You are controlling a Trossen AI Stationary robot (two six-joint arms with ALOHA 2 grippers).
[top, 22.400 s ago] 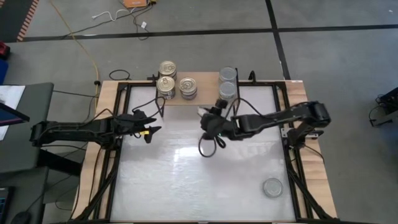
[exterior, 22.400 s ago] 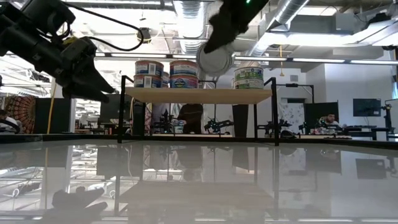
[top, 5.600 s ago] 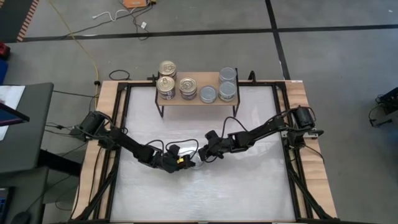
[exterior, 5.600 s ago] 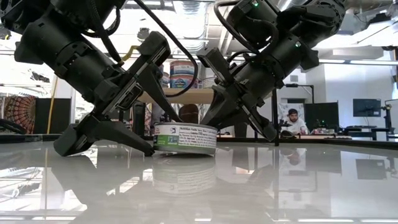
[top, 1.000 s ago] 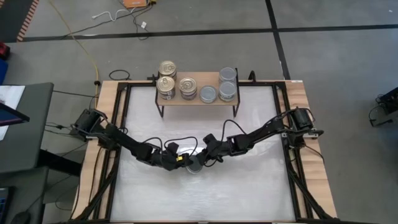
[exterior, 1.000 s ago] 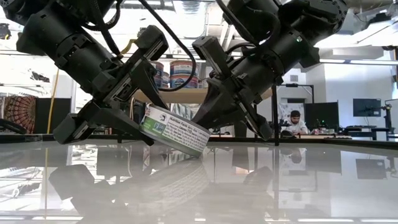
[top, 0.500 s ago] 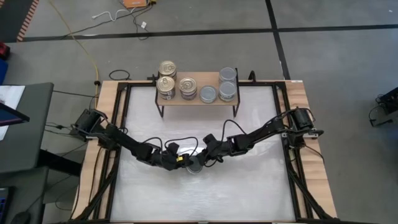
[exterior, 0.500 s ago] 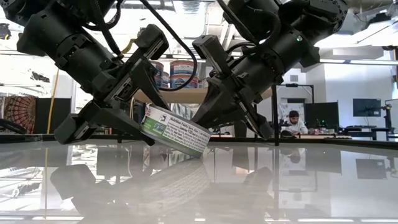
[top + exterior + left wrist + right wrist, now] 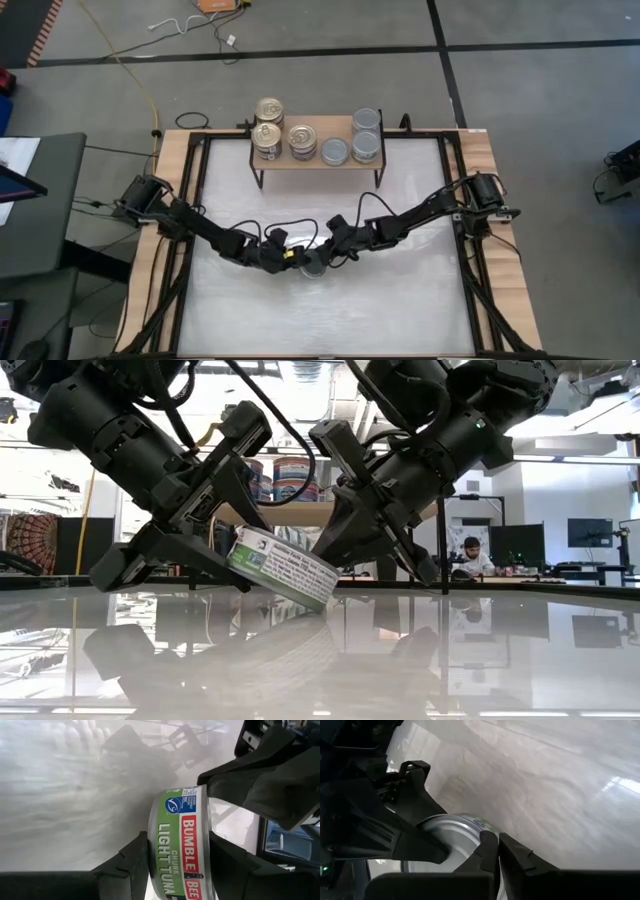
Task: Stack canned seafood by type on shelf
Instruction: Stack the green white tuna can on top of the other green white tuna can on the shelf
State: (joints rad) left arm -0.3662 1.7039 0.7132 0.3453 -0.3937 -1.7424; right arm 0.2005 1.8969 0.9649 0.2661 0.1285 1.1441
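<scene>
A short tuna can [image 9: 182, 850] with a green and red label stands tilted near the table's middle [image 9: 313, 266], between both grippers. My left gripper [image 9: 180, 845] is shut on it. My right gripper [image 9: 497, 840] is shut, its tips against the can's silver lid [image 9: 447, 832]. At the far edge stands the wooden shelf [image 9: 345, 163]. On it sit gold-lidded cans [image 9: 268, 135] at the left and silver-lidded cans [image 9: 367, 145] at the right, some stacked. My left gripper pinches the can by its two flat ends, one finger [image 9: 131, 862] on each, with the label wall between them. It comes slanting down from the table's left. The can [image 9: 280, 567] sits tilted, its lower edge [image 9: 318, 600] at the tabletop. My right gripper has its shut fingertips [image 9: 490, 845] against the rim of the can's lid [image 9: 470, 827]. It comes slanting down from the table's right.
The glossy white tabletop [image 9: 400, 300] spreads out toward the near edge. Black frame rails [image 9: 190, 200] run along both sides. Cables [image 9: 285, 228] loop over both arms. A person [image 9: 478, 558] sits far behind the table.
</scene>
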